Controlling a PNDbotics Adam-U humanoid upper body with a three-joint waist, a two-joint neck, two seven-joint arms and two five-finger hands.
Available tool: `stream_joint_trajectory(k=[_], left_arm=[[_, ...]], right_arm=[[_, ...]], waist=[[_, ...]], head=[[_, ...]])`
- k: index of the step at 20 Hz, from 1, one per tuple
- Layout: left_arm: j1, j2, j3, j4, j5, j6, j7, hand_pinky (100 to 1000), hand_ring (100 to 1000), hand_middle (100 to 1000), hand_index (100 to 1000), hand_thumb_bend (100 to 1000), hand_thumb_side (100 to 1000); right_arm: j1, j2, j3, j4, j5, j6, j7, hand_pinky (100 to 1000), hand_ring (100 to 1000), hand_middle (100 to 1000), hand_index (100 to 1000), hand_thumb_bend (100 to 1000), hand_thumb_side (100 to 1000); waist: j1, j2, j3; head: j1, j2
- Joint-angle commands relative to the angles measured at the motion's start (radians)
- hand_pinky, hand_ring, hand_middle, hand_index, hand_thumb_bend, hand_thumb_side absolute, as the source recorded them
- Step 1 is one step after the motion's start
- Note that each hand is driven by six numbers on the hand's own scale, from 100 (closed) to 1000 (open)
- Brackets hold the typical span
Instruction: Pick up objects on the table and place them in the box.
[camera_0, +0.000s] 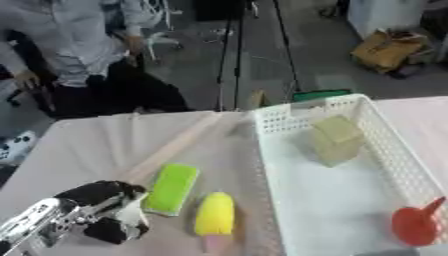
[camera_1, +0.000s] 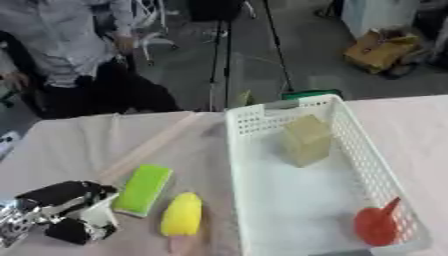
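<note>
Left hand is sitting near-left, fingers curled around a white object; I'd open up before reaching for the green block beside it.

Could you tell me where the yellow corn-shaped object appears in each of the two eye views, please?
Left eye view: the yellow corn-shaped object lies at lower centre, just left of the white basket.
Right eye view: it sits further left, at lower left of centre.
Shared landmark: the green block lies right beside it, on its left, in both views.
</note>
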Motion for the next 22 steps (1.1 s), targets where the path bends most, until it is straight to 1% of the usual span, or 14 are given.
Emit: stream_joint_trajectory(k=[1, 5, 6, 7, 8, 11, 12, 13, 16, 22], left_arm=[[-0.017, 0.029, 0.016, -0.018, -0.012, -0.001, 0.009, 255, 694, 771, 972, 417, 525], [-0.018, 0.028, 0.016, -0.017, -0.017, 0.002, 0.02, 243, 677, 755, 949, 381, 501], [-0.018, 0.027, 0.016, -0.018, -0.017, 0.003, 0.024, 233, 664, 745, 936, 357, 481], [-0.02, 0.027, 0.016, -0.02, -0.018, 0.003, 0.029, 229, 659, 741, 932, 351, 476], [-0.02, 0.027, 0.016, -0.021, -0.019, 0.004, 0.033, 220, 648, 726, 916, 319, 458], [-0.02, 0.027, 0.017, -0.024, -0.019, 0.007, 0.043, 218, 645, 722, 910, 311, 453], [-0.021, 0.026, 0.017, -0.024, -0.019, 0.007, 0.045, 206, 631, 707, 888, 289, 447], [-0.022, 0.025, 0.017, -0.024, -0.02, 0.008, 0.047, 206, 631, 707, 888, 289, 447], [-0.024, 0.023, 0.016, -0.023, -0.021, 0.009, 0.054, 194, 616, 673, 840, 247, 428], [-0.024, 0.02, 0.016, -0.018, -0.02, 0.01, 0.062, 184, 595, 649, 805, 245, 421]], right_arm=[[-0.009, -0.013, -0.004, -0.017, -0.005, -0.013, -0.014, 844, 817, 596, 643, 100, 1000], [-0.009, -0.012, -0.004, -0.017, -0.005, -0.012, -0.012, 844, 817, 596, 643, 100, 1000], [-0.009, -0.012, -0.004, -0.017, -0.004, -0.012, -0.012, 844, 817, 596, 643, 100, 1000], [-0.009, -0.012, -0.003, -0.017, -0.004, -0.011, -0.01, 844, 817, 596, 643, 100, 1000], [-0.009, -0.011, -0.003, -0.017, -0.004, -0.011, -0.008, 844, 817, 596, 644, 100, 1000], [-0.01, -0.01, -0.002, -0.017, -0.005, -0.01, -0.006, 844, 817, 596, 644, 100, 1000], [-0.01, -0.01, -0.002, -0.017, -0.004, -0.01, -0.005, 845, 817, 596, 644, 100, 1000], [-0.009, -0.009, -0.002, -0.017, -0.004, -0.01, -0.004, 845, 817, 596, 644, 100, 1000], [-0.009, -0.007, -0.002, -0.017, -0.002, -0.009, -0.003, 845, 817, 596, 646, 100, 1000], [-0.009, -0.006, -0.003, -0.017, -0.002, -0.008, -0.003, 846, 817, 596, 647, 100, 1000]], waist=[[-0.002, -0.018, 0.002], [-0.001, -0.018, 0.001], [-0.001, -0.018, 0.002], [0.0, -0.018, 0.002], [0.0, -0.018, 0.003], [0.001, -0.018, 0.003], [0.001, -0.018, 0.003], [0.001, -0.018, 0.002], [0.001, -0.018, 0.001], [0.002, -0.018, 0.0]], head=[[0.001, -0.014], [0.001, -0.015], [0.001, -0.015], [0.001, -0.015], [0.001, -0.016], [0.001, -0.017], [0.001, -0.017], [0.002, -0.018], [0.002, -0.019], [0.001, -0.024]])
